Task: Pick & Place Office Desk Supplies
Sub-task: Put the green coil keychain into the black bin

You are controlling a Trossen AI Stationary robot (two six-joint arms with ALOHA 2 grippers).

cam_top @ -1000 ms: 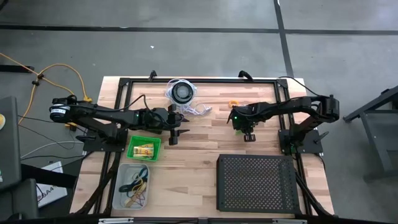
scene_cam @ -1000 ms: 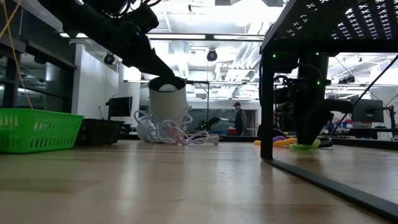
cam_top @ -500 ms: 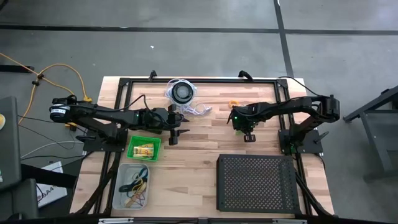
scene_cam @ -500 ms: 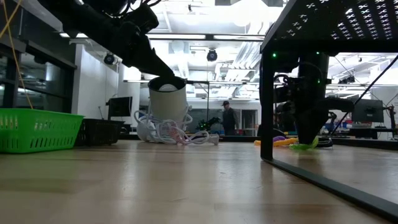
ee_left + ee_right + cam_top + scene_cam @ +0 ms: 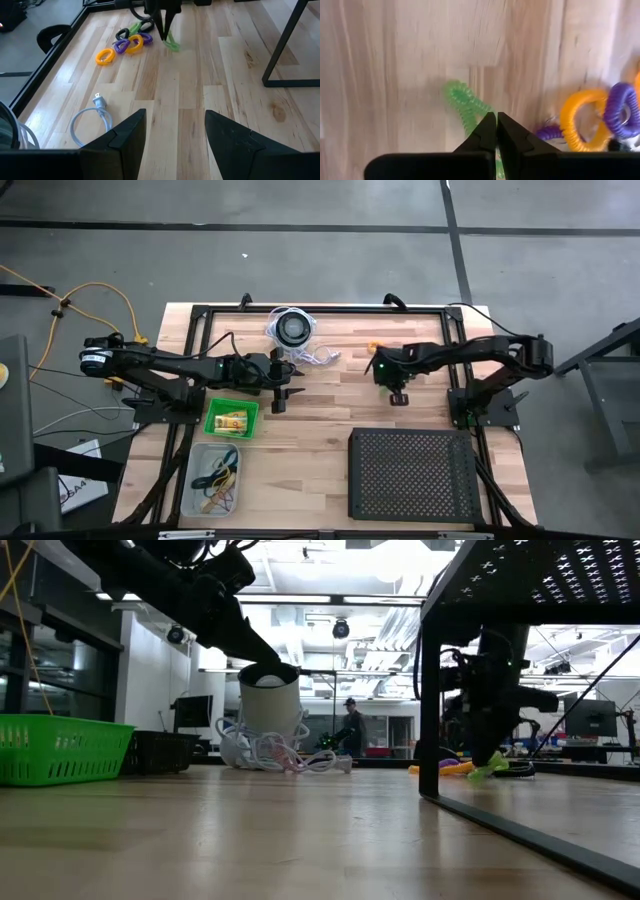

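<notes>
A green coiled ring [image 5: 462,105] lies on the wood right of table centre, beside orange [image 5: 104,56], purple [image 5: 122,46] and black [image 5: 122,34] coiled rings. My right gripper [image 5: 496,131] points steeply down over the green ring and is shut on it; it also shows in the high view [image 5: 398,394] and low view [image 5: 490,752]. My left gripper [image 5: 172,140] hangs open above the table left of centre [image 5: 280,394], holding nothing. My right gripper pinches one stretch of the green ring's coil [image 5: 479,125] between its two fingers, coming from above. The held end is raised a little; the ring slants down from the fingers [image 5: 484,769], its free end [image 5: 454,94] toward the tabletop.
A green basket [image 5: 214,423] with yellow packets and a clear bin [image 5: 198,470] of rubber bands stand at the near left. A black perforated tray [image 5: 413,475] fills the near right. A white cylinder with a black rim and white cord [image 5: 293,330] sits far centre, its plug [image 5: 99,102] loose.
My right gripper has shut on the green ring and come up slightly. The ring, flat on the wood a second ago, now stands tipped with its held end raised.
</notes>
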